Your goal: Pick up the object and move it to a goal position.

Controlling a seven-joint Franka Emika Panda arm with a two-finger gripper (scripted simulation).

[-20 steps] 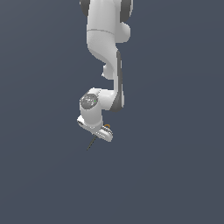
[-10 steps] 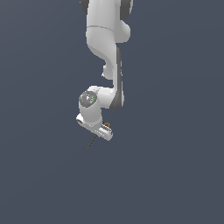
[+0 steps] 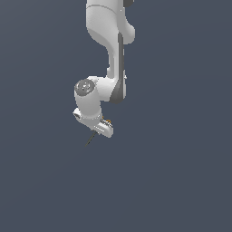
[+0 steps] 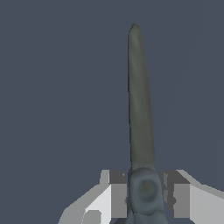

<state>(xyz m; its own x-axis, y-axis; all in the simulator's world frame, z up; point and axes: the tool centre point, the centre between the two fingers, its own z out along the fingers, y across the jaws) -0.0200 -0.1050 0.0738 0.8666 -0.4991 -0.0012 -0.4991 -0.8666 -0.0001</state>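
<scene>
1. In the exterior view, the white arm (image 3: pixel 111 50) is seen reaching down from the top of the picture, with the wrist bent toward the exterior view's left and the gripper (image 3: pixel 100 127) at its lowest point.
2. A thin dark line, taken to be the blades of the scissors (image 3: pixel 92 138), is seen sticking out below the gripper and slanting down toward the exterior view's left. A small orange speck at the gripper's edge is probably a handle, though it is too small to be sure.
3. No table edge, goal marker or other thing can be made out against the flat grey ground in this view.
4. In the wrist view, the scissors (image 4: pixel 141 113) are seen clamped at the pivot between the two fingers (image 4: pixel 114 194), which are closed against either side of it. The long dark blades stretch up the picture, seen along their length; the handles are hidden.
5. The step in hand is judged to be the carry to the goal. The hold sits at the pivot, so the long blades could swing; the squeeze is best kept firm, the wrist kept at a steady angle, and the move made smoothly with no sudden turn.
</scene>
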